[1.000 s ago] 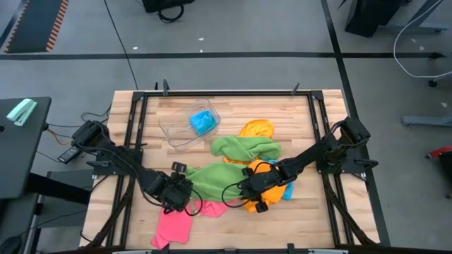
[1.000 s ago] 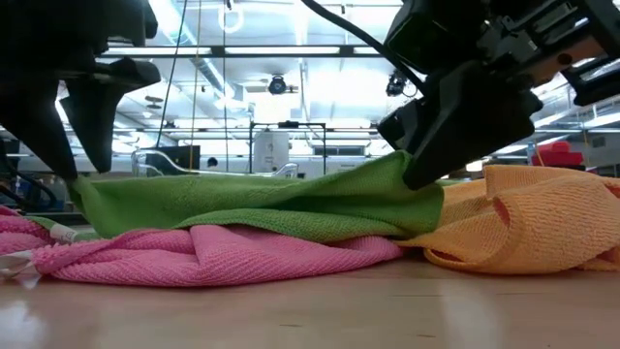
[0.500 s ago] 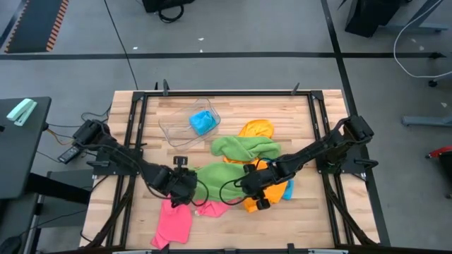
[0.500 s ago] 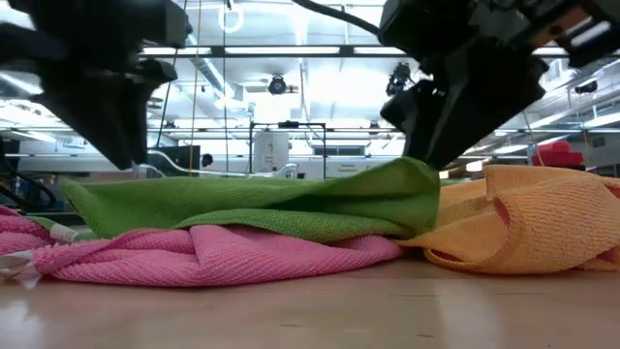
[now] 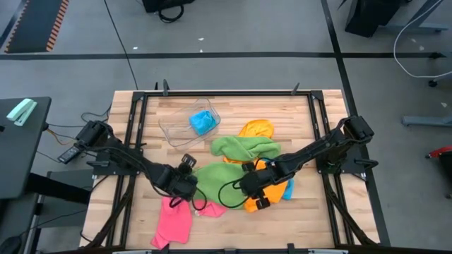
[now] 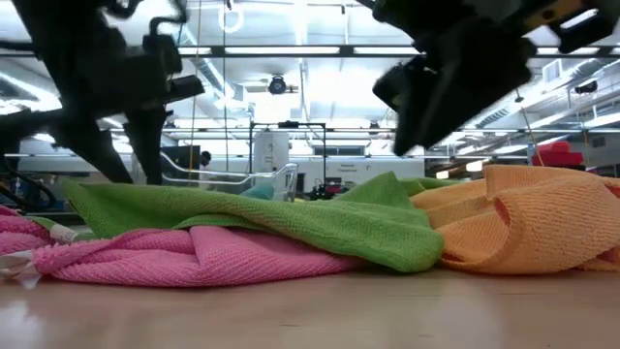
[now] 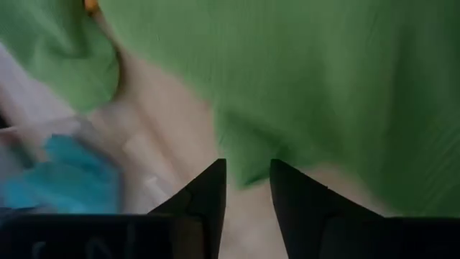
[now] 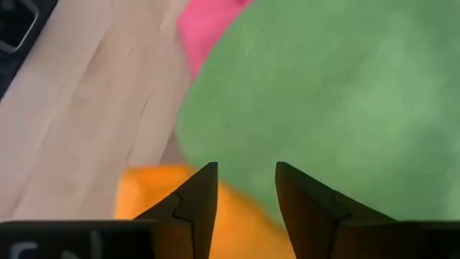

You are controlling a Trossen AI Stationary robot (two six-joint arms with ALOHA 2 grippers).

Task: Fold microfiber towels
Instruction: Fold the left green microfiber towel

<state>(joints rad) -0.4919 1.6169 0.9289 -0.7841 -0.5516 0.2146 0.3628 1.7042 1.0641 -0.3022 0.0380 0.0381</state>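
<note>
A green towel [image 5: 215, 176] lies slack between my two grippers, its near part resting on a pink towel [image 6: 203, 254] and its right end against an orange towel [image 6: 523, 218]. My left gripper [image 7: 246, 164] stands open just above the green towel's left edge [image 7: 237, 155]. My right gripper [image 8: 246, 167] hangs open above the towel's right end, over the seam of green and orange. Farther back, a second green towel [image 5: 244, 147] lies partly over another orange towel [image 5: 256, 129].
A clear plastic tub [image 5: 176, 130] with a blue towel [image 5: 203, 121] inside stands at the far left of the heap. The pink towel [image 5: 173, 220] spreads toward the near edge. A bit of blue cloth [image 5: 288, 189] shows beside the right arm. Bare wood lies along the near edge.
My right gripper has let go of the green towel's right corner and risen; that corner, held up before, has fallen and now lies slack on the pink and orange towels. My left gripper has moved toward the table's right and far side along the towel's left edge, rolling as it went.
</note>
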